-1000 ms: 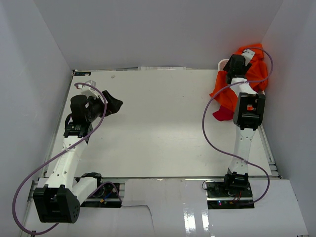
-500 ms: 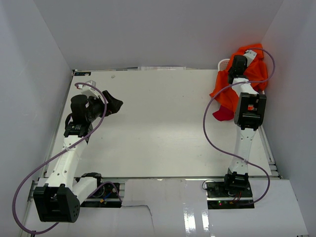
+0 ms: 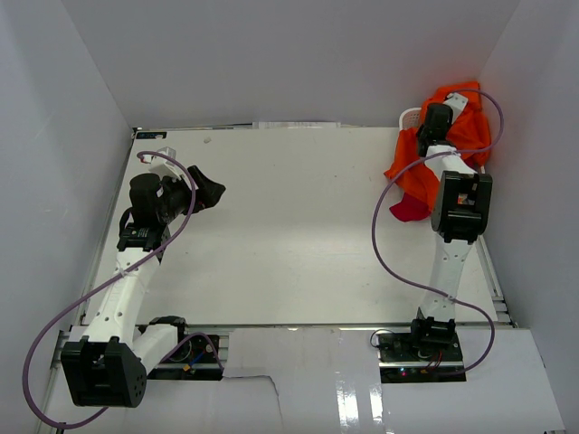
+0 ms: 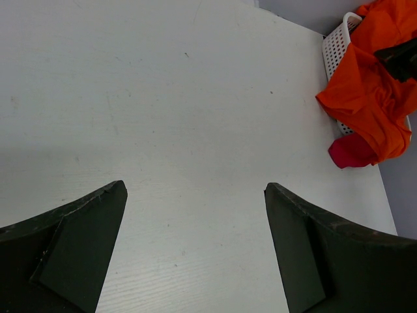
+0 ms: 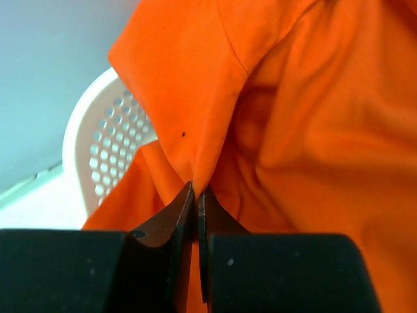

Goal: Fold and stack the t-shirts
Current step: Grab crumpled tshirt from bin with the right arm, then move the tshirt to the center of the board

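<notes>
The right gripper [image 5: 195,193] is clamped on a fold of the large bright orange cloth t-shirt [image 5: 293,117], heaped over the white perforated plastic basket [image 5: 104,143]. The left gripper [image 4: 195,189] is spread wide, empty. Nothing is folded or stacked yet.

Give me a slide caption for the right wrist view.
The right gripper is shut on a fold of the orange t-shirt, with the white perforated basket showing at left.
</notes>
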Motion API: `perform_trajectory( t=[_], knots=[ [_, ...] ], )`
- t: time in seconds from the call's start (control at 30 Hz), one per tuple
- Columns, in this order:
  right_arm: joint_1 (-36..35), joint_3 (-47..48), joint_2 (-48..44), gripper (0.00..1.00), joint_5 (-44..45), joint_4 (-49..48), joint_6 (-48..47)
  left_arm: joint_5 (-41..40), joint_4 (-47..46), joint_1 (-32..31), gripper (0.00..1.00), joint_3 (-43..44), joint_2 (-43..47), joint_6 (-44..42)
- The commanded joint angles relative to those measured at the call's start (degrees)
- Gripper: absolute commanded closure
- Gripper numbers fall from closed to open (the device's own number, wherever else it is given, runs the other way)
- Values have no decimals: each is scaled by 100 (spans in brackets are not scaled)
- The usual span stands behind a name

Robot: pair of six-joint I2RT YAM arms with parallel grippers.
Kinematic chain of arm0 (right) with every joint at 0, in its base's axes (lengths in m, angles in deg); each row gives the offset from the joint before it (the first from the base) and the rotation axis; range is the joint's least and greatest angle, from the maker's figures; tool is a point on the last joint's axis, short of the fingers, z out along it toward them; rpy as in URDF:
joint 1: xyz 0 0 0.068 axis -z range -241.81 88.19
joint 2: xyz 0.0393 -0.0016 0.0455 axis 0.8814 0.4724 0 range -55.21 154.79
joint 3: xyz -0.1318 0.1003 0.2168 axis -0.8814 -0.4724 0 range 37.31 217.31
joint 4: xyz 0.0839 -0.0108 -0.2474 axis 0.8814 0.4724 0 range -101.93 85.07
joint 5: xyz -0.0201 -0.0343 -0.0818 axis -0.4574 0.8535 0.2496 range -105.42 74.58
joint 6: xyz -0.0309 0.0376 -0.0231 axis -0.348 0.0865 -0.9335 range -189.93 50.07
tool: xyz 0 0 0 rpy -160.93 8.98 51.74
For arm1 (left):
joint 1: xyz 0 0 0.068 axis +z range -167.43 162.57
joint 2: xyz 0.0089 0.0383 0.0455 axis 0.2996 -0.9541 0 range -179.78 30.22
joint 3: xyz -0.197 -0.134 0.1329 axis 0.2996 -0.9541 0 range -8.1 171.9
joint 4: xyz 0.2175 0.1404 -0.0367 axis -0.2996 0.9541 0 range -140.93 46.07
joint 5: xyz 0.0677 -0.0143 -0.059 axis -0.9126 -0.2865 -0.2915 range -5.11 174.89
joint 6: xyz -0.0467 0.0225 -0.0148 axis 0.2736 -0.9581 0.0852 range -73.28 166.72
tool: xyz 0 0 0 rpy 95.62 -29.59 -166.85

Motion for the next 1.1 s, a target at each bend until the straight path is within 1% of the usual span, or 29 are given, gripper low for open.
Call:
perform_trajectory(
  t=[0.0, 0.07, 0.13, 0.17, 0.2, 0.3, 0.33, 0.5, 0.63, 0.73, 0.8, 0.93, 1.07],
  knots=[
    [-188, -623, -971, 92, 134, -513, -272, 5, -7, -11, 2, 21, 113, -67],
    [-328, -924, -1402, 92, 99, -618, -369, -4, -7, -11, 2, 13, 157, -67],
    [-442, -1293, -1805, 92, 116, -689, -764, 5, -7, -11, 2, 13, 210, -67],
    [-739, -1425, -1947, 92, 308, -759, -896, 14, -15, -11, 2, 13, 219, -58],
    [-846, -1731, -2253, 92, 353, -829, -1176, 23, -15, -11, 2, 13, 228, -49],
    [-1215, -2172, -2738, 92, 608, -1093, -1520, 49, -7, -11, 2, 21, 236, -32],
    [-1312, -2347, -3026, 92, 678, -1111, -1669, 49, 2, -11, 2, 39, 236, -14],
    [-1857, -2630, -3784, 92, 907, -1076, -2110, 75, 20, -11, 2, 83, 228, 12],
    [-2243, -2578, -4373, 92, 986, -1023, -2374, 119, 20, -11, 2, 74, 245, 21],
    [-2315, -2385, -4732, 92, 829, -866, -2374, 137, 11, -11, 2, 74, 289, 21],
    [-2324, -2114, -4883, 92, 592, -717, -2304, 137, 11, -20, 2, 65, 289, 12],
    [-2368, -1489, -5200, 92, 57, -15, -2216, 181, -24, -11, 2, 57, 272, 4],
    [-2438, -1014, -5446, 92, -427, 408, -2128, 286, -77, -11, 2, 48, 228, 12]
  ],
)
